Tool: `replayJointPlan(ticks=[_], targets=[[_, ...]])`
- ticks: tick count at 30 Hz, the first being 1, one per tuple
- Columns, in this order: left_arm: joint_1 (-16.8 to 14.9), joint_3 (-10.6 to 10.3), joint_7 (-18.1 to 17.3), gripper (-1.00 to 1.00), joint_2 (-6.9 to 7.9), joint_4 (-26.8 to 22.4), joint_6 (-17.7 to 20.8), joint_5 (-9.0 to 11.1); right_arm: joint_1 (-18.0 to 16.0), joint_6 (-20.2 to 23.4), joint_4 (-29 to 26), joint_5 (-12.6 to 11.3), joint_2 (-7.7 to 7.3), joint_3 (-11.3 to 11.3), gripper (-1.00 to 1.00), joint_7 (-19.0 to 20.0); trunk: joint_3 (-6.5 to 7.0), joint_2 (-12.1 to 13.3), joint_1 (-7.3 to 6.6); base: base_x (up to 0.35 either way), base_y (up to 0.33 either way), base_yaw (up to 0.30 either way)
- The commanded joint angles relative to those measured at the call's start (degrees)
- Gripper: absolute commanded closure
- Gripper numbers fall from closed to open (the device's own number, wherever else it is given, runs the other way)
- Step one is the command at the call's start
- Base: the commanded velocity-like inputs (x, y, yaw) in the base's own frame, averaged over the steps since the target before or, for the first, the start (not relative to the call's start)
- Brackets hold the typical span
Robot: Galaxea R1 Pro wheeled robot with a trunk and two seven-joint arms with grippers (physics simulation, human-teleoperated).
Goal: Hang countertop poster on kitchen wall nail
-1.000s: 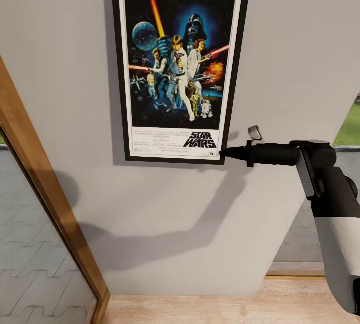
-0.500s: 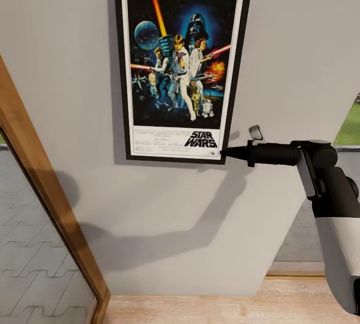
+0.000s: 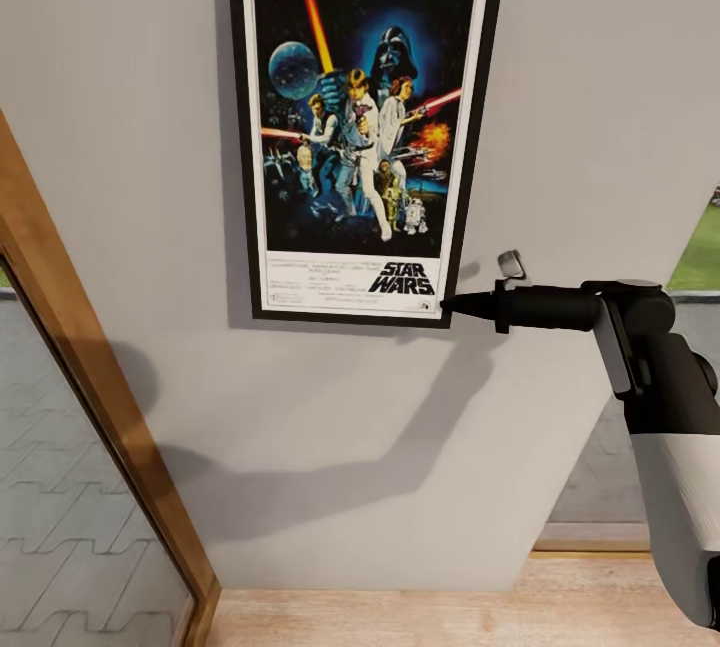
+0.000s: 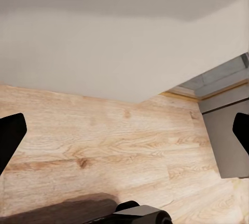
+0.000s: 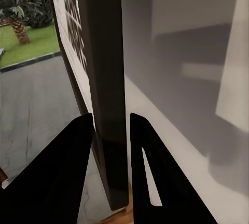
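Poster (image 3: 362, 139): upright, flat against grey wall (image 3: 580, 107), between wood door frame (image 3: 90, 397) and window. Right gripper (image 5: 110, 146): pinching poster's lower-right frame corner, edge between both fingers. Left gripper (image 4: 124, 135): fingers wide apart over wood floor (image 4: 104, 146), holding nothing.

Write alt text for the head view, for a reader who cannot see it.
A framed Star Wars poster sits upright against a grey wall, its lower right corner pinched by the right gripper reaching in from the right. A wooden door frame slants at the left, with wood floor below.
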Motion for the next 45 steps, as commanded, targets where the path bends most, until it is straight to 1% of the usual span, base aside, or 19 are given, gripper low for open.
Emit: replayJointPlan(ticks=[1,10,11,27,33,39,45], targets=[[-0.1,0.2,-0.2,-1.00,0.00,0.1,-0.3,-0.1,-0.1,0.4,0.0,-0.2,-0.02,0.0,1.00,0.0,-0.13,-0.1,0.04,0.000,0.000,0.000],[-0.1,0.2,-0.2,-1.00,0.20,0.1,-0.3,-0.2,-0.1,0.4,0.0,-0.2,-0.02,0.0,1.00,0.0,-0.13,-0.1,0.04,0.096,0.000,0.000],[-0.1,0.2,-0.2,-1.00,0.20,0.1,-0.3,-0.1,-0.1,0.4,0.0,-0.2,-0.02,0.0,-1.00,0.0,-0.13,-0.1,0.04,0.026,0.000,0.000],[-0.1,0.2,-0.2,-1.00,0.13,0.1,-0.3,-0.1,-0.1,0.4,0.0,-0.3,-0.08,0.0,-1.00,0.0,-0.13,-0.1,0.04,0.002,-0.002,0.000],[-0.1,0.2,-0.2,-1.00,0.12,0.1,-0.3,-0.2,-0.1,0.4,0.0,-0.3,-0.10,0.0,-1.00,0.0,-0.13,-0.1,0.04,0.000,-0.146,0.000],[-0.1,0.2,-0.2,-1.00,0.11,0.1,-0.3,-0.2,-0.1,0.4,0.0,-0.3,-0.11,0.0,-1.00,0.0,-0.13,-0.1,0.04,-0.006,-0.042,0.000],[-0.1,0.2,-0.2,-1.00,0.11,0.1,-0.4,-0.2,-0.1,0.4,0.0,-0.3,-0.06,0.0,-1.00,0.0,-0.13,-0.1,0.04,-0.166,-0.159,0.000]])
